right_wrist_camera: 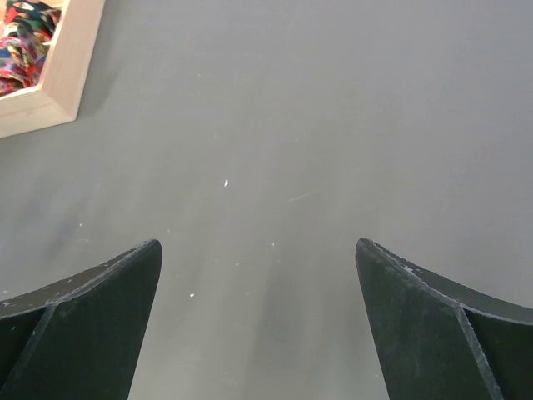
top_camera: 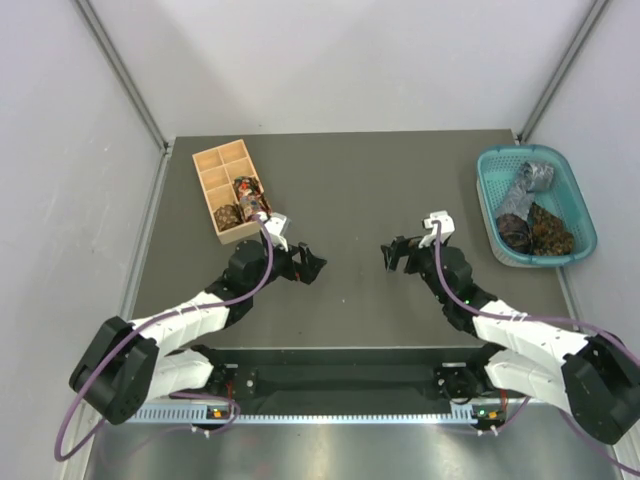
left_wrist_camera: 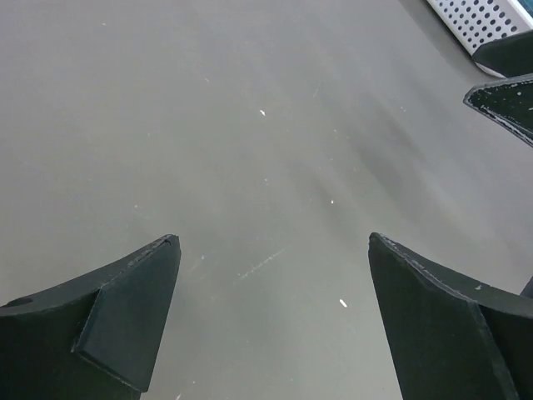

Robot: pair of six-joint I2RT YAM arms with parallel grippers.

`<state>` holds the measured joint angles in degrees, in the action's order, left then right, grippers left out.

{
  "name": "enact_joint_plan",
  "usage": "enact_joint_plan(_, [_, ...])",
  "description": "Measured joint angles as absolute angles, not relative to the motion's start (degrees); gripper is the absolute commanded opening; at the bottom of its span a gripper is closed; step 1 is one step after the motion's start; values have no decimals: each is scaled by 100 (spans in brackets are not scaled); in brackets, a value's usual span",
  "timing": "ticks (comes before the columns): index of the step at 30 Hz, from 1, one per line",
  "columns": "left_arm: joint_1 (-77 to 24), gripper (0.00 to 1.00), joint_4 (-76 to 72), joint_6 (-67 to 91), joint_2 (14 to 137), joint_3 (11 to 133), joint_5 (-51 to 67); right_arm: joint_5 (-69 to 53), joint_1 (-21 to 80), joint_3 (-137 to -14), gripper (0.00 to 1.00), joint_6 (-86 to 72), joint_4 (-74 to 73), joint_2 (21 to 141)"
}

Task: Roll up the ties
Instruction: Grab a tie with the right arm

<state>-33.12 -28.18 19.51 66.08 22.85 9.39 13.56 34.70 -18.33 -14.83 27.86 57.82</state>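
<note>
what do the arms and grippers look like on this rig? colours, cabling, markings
Left arm and right arm match: white link shells, black joints and bases. A purple cable loops along each to a white wrist block. Left gripper and right gripper are black, with flat wedge-shaped fingers, edges scuffed. No readable markings.

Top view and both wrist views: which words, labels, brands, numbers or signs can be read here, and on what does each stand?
None: no text can be read in any view.
Box: plain wood, no label.
Basket: plain teal plastic, no label.
Ties: woven patterns only, no letters.
Table: pale specks only, no marks.
Any print on the arms is too small to tell.
</note>
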Motion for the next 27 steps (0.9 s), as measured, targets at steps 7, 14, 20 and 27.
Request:
enact_joint_plan(7, [-3363,99,-2777,1955,6617,2335,934,1570,3448,-2209,100,-1680,2412,6145])
enact_joint_plan(14, [-3380,99,-2696,1959,6615,2335,827,1404,2423,-2536,97,-2112,1699,6208])
enact_joint_plan(20, [-3382,99,-2615,1984,6617,2359,808,1719,1315,-3850,95,-2582,12,6235])
enact_joint_plan(27, [-3398,99,-2550,2005,6617,2390,784,2145,-370,-5618,96,-3035,-1122,7155])
